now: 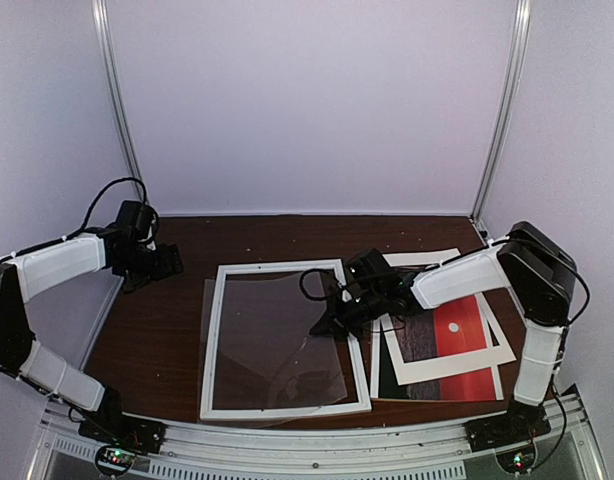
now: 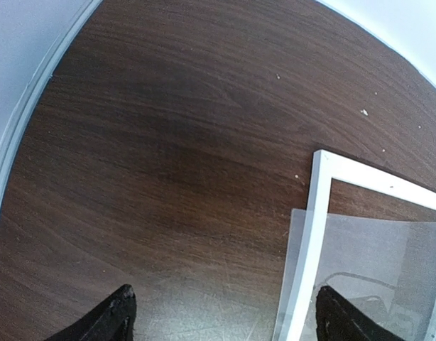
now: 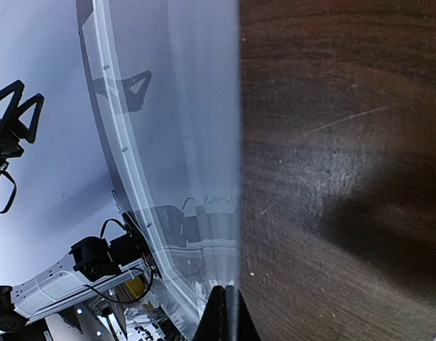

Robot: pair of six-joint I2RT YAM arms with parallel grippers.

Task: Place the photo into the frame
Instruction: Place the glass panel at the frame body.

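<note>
The white frame [image 1: 212, 340] lies flat in the middle of the table. A clear sheet [image 1: 277, 340] lies across its opening, and its right edge is lifted. My right gripper [image 1: 332, 318] is shut on that edge. In the right wrist view its fingertips [image 3: 229, 316] pinch the sheet [image 3: 182, 142] edge-on. The red sunset photo [image 1: 467, 335] lies to the right of the frame, partly under a white mat. My left gripper [image 1: 167, 262] is open and empty near the frame's far left corner. In the left wrist view [image 2: 229, 327] it straddles the frame rail [image 2: 307, 249].
The white mat with a cut-out window [image 1: 437, 370] lies askew on the photo at the right. The booth walls stand close on the left, back and right. A metal rail [image 1: 317, 440] runs along the near table edge.
</note>
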